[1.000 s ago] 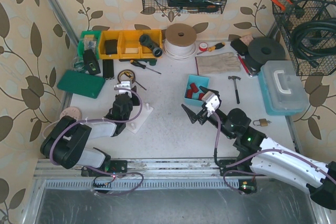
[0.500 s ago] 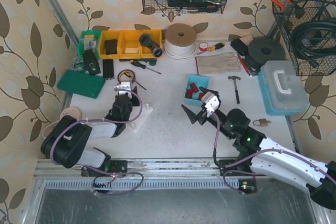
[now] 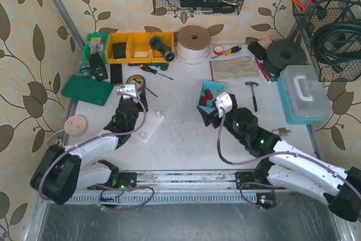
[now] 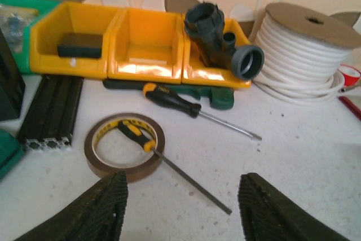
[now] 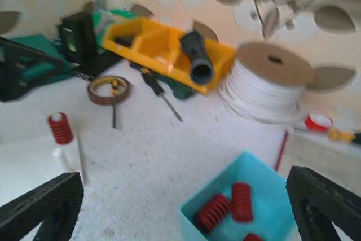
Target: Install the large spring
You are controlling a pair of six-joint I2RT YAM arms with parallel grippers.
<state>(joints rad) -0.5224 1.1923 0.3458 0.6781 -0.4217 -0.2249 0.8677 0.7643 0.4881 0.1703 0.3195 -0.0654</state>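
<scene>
Right gripper (image 5: 183, 179) – fingers spread wide, empty – with red springs (image 5: 241, 201) in the blue bin (image 5: 189, 225) just ahead

Nothing readable here: the faint print on the screwdriver (image 4: 169, 97) handle is too blurred, and the yellow marks inside the tape roll (image 4: 125, 146) are too small

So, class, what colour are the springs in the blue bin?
Red. The springs in the bin show best in the right wrist view.
</scene>
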